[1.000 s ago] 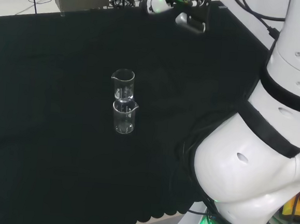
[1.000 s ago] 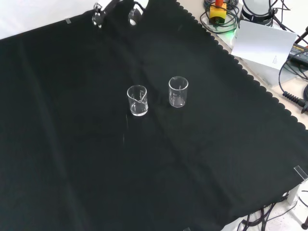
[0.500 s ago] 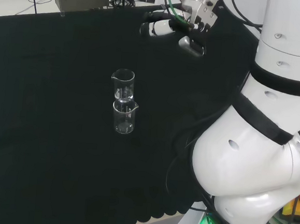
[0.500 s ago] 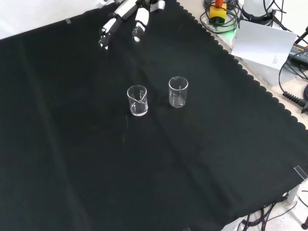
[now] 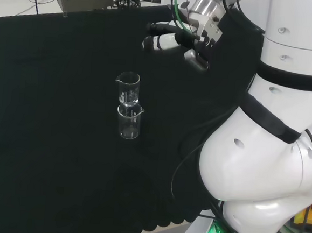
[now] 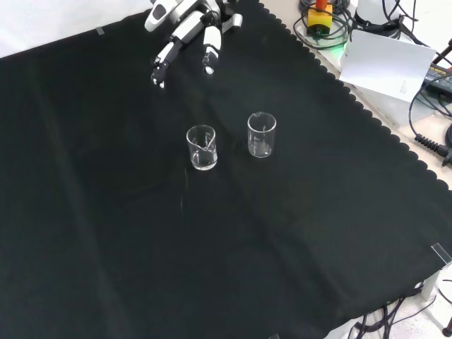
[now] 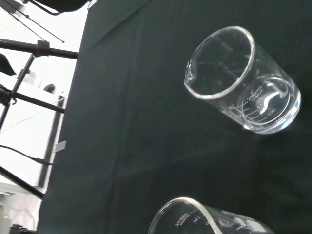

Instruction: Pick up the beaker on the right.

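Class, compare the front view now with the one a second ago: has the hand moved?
Yes. In the front view the hand has come down from the cloth's top edge toward the two beakers, which stand where they were: the left beaker and the right beaker.

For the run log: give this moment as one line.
phase: approach | robot hand: open, above cloth, holding nothing | two beakers: upright, untouched

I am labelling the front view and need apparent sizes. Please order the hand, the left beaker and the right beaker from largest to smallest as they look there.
1. The hand looks largest, its fingers spread out straight.
2. The right beaker and the left beaker look about alike; I would not rank them.
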{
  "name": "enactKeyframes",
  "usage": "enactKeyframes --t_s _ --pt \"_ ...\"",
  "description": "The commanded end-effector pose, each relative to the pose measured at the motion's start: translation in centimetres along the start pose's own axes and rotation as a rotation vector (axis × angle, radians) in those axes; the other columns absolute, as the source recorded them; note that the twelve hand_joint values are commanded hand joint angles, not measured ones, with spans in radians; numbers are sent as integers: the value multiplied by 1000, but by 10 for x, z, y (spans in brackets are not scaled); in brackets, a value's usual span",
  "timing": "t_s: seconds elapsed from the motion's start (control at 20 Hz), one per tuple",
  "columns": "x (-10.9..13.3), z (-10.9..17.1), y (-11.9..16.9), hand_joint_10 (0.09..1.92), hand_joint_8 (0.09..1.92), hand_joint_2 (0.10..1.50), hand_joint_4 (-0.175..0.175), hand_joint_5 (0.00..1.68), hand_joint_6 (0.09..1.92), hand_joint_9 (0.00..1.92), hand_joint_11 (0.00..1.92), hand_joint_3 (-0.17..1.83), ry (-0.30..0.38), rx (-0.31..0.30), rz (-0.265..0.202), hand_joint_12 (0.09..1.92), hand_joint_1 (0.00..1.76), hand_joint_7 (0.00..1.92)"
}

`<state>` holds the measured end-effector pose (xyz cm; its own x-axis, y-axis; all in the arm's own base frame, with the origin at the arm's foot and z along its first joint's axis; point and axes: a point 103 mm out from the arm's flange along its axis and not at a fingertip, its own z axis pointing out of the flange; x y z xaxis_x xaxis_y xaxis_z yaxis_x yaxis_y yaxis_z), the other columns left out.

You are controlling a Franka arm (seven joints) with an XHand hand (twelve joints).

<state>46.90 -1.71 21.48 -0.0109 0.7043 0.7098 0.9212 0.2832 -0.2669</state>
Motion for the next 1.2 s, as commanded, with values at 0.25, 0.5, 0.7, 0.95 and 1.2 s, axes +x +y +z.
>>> enactKeyframes --t_s 0.25,0.5,0.7,0.95,1.2 --pt "-8 22 11 653 553 891 -18 170 87 207 0 -175 79 9 -86 1337 793 38" --pt "-16 28 15 636 551 859 -19 172 87 172 0 -175 79 9 -103 1291 884 28" --pt "-26 31 19 626 543 856 -19 175 87 146 0 -175 115 11 -105 1272 920 10" --pt "-32 39 23 623 540 856 -19 176 87 135 0 -175 125 15 -118 1262 934 6" --pt "-41 48 26 610 478 858 -20 178 87 102 0 -175 121 1 -136 1240 944 0"
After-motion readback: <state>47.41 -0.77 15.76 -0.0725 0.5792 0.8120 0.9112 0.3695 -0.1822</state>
